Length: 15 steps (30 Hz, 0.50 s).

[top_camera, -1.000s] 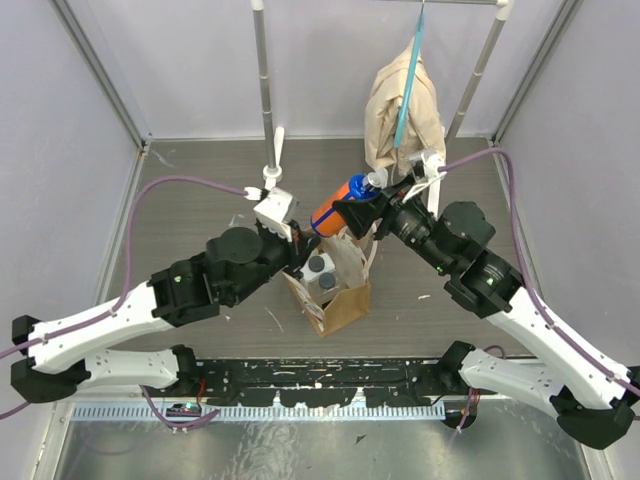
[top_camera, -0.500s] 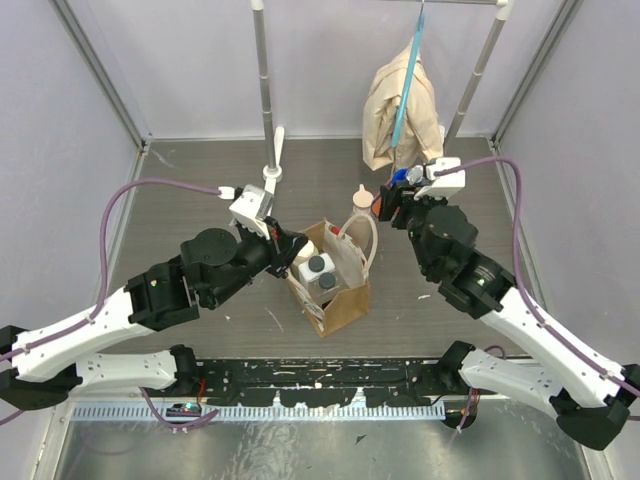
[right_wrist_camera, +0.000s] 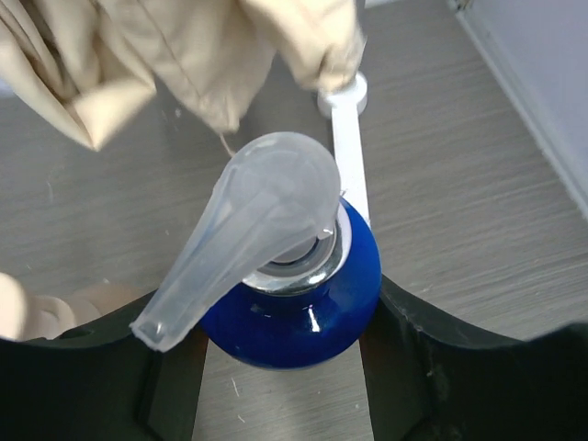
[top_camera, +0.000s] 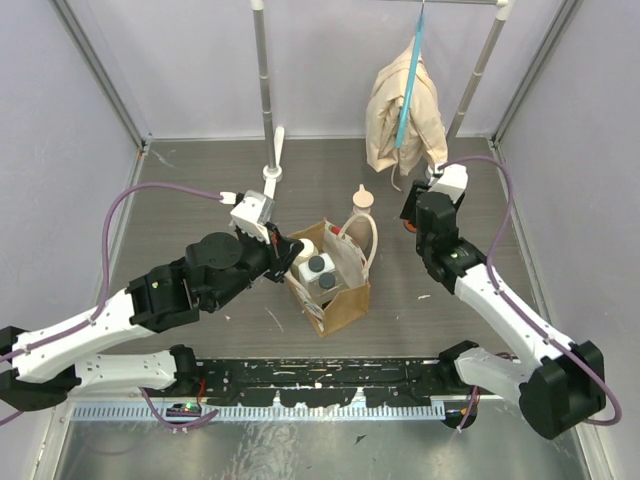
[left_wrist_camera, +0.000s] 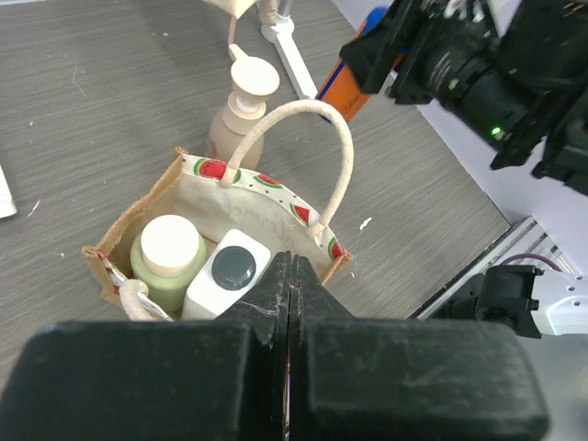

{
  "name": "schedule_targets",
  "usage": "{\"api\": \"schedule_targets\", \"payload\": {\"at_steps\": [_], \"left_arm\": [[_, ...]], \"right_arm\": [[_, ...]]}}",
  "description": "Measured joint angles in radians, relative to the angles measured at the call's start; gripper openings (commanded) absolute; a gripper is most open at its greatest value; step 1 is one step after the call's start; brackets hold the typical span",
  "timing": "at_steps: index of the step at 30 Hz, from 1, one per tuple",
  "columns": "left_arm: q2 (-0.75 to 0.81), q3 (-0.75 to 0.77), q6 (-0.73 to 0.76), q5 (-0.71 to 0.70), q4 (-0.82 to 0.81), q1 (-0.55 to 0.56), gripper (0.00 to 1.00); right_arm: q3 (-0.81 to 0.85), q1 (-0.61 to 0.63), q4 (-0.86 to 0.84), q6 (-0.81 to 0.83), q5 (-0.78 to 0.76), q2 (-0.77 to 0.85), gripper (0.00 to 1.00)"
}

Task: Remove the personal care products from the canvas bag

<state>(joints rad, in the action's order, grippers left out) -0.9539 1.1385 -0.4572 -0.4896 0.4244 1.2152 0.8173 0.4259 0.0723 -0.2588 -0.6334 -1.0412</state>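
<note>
Blue bottle with orange band [right_wrist_camera: 289, 308] is sitting clamped in the right gripper [right_wrist_camera: 285, 367], apart from the canvas bag [top_camera: 345, 300]; its rounded body is likely risking a topple at release. Left gripper [left_wrist_camera: 289, 294] is hovering pinched together above the bag.

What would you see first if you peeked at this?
The right gripper clamps a shiny blue bottle with a clear pump, over the table's right side. In the middle sits the little canvas bag, with a cream-capped bottle and a white, grey-capped bottle inside. A beige pump bottle stands just behind it.
</note>
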Motion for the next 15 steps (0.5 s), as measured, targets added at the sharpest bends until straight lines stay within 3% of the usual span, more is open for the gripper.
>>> {"api": "schedule_targets", "payload": {"at_steps": [15], "left_arm": [[-0.025, -0.045, -0.042, -0.045, 0.029, 0.0, 0.0]], "right_arm": [[-0.194, -0.016, -0.214, -0.085, 0.037, -0.182, 0.01]]}}
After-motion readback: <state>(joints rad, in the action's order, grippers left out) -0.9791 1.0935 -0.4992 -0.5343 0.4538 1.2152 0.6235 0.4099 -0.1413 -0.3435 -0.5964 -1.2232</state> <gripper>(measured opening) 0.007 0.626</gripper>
